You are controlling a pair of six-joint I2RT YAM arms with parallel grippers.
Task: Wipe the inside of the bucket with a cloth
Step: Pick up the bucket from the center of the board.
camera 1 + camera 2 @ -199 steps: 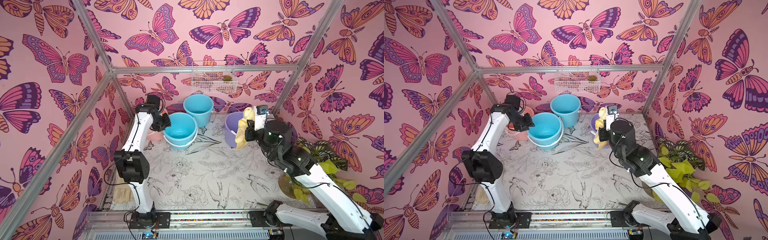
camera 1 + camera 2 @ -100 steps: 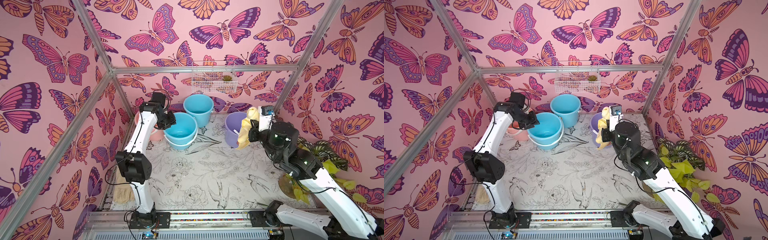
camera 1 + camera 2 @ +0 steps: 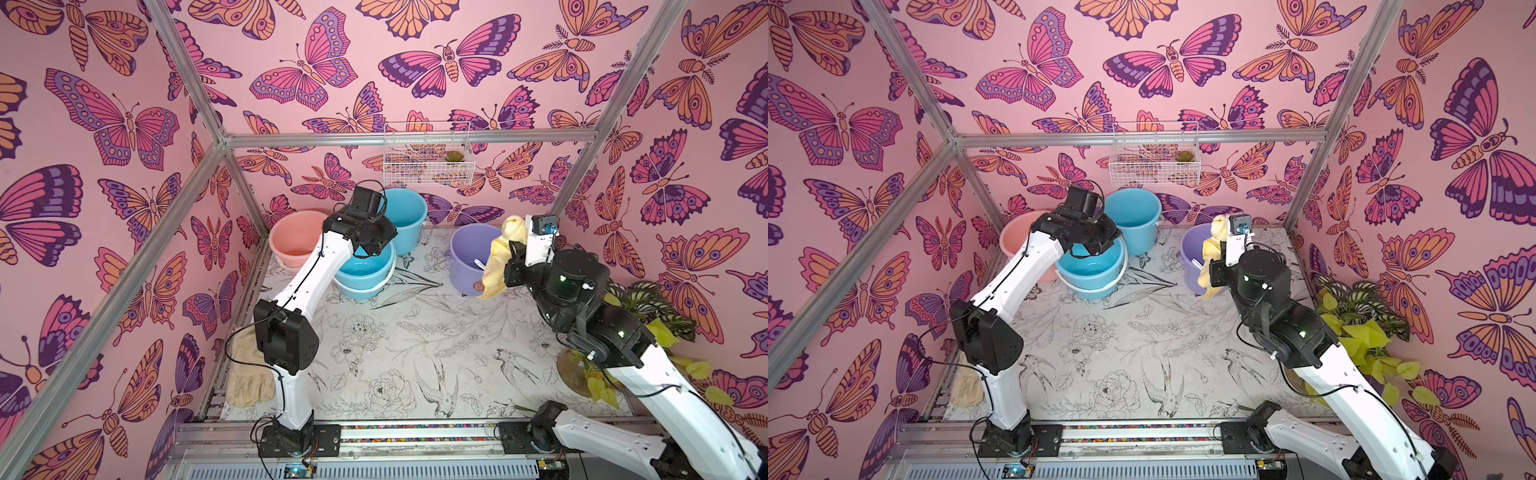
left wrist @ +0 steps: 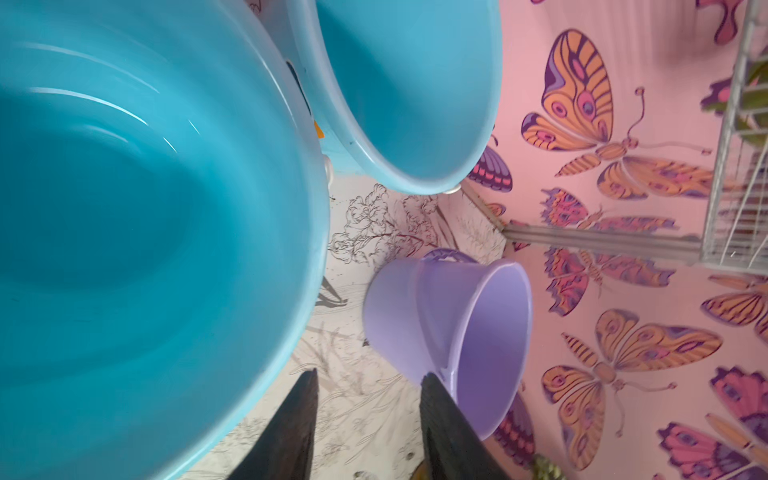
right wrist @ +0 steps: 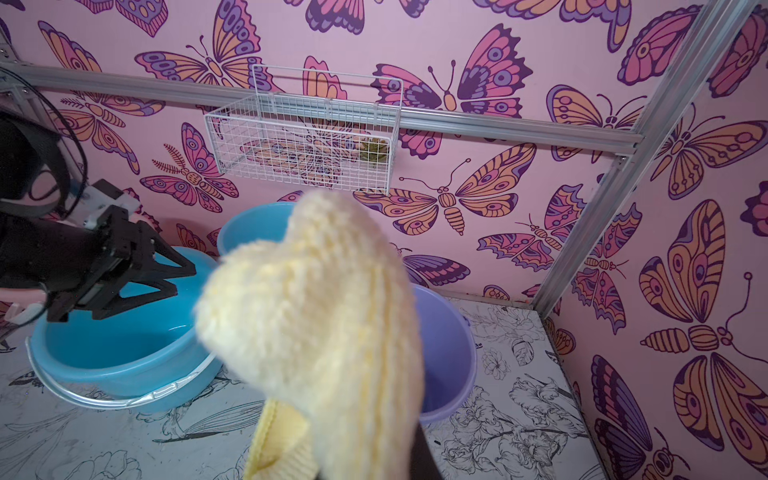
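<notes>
Four round plastic buckets stand toward the back of the flower-printed tabletop [image 3: 415, 353]. A salmon-pink plastic bucket [image 3: 291, 237] sits in the left rear corner and a rear sky-blue plastic bucket [image 3: 409, 216] against the back wall. The front sky-blue plastic bucket [image 3: 365, 276], with a white handle, stands just before those two, and a lilac plastic bucket [image 3: 467, 257] stands apart to the right.

The right end effector [image 3: 515, 249] is clamped on the soft pale yellow cloth [image 3: 498, 262]. The cloth is bunched over its tips and hangs in the air just beside the lilac bucket, on the side nearest the right arm, not inside it. Whether it touches the rim cannot be told.

The left end effector [image 4: 365, 415] hovers above the front sky-blue plastic bucket's rim, its fingers [image 4: 291, 432] apart with nothing between them.

A dull tan work glove lies at the tabletop's left edge, beside the left arm's base.
</notes>
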